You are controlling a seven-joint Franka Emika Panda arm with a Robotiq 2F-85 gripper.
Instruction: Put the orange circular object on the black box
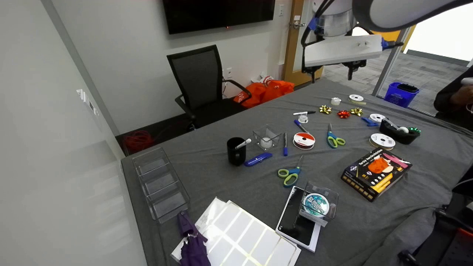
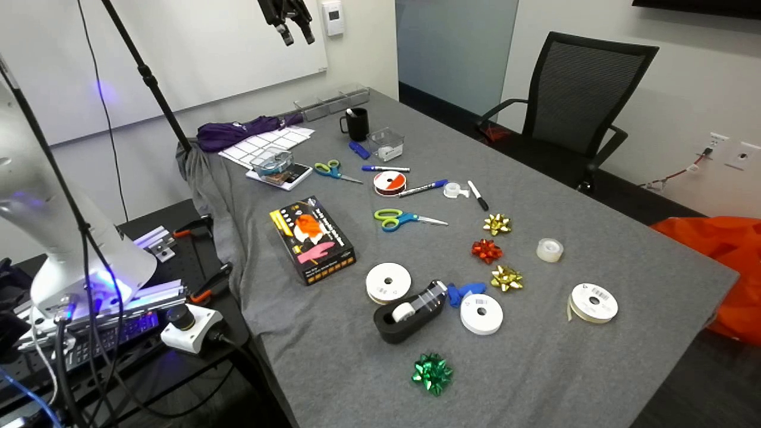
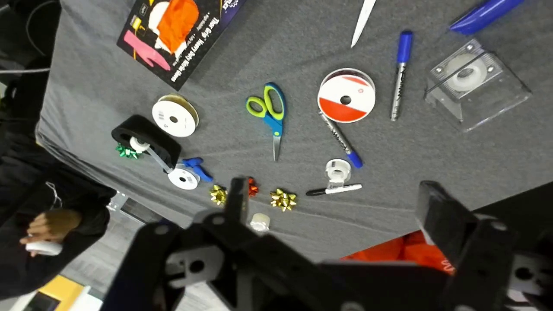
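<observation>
The orange circular object is a flat ribbon spool with an orange-red and white face. It lies on the grey cloth in both exterior views (image 1: 303, 139) (image 2: 389, 178) and near the top middle of the wrist view (image 3: 345, 91). A blue-capped marker touches or passes under its edge. The black box, with orange and yellow print, lies flat on the cloth in both exterior views (image 1: 373, 171) (image 2: 310, 238) and is partly cut off at the wrist view's top left (image 3: 190, 43). My gripper (image 1: 332, 76) (image 2: 299, 39) (image 3: 333, 194) is open, high above the table, with nothing between its fingers.
Blue-green scissors (image 1: 334, 139) lie between spool and box. A second pair (image 1: 291, 174), a clear box (image 1: 266, 138), a black mug (image 1: 236, 151) and a tape dispenser (image 2: 410, 312) stand around. White spools (image 2: 388, 282) and shiny bows (image 2: 487, 251) are scattered about.
</observation>
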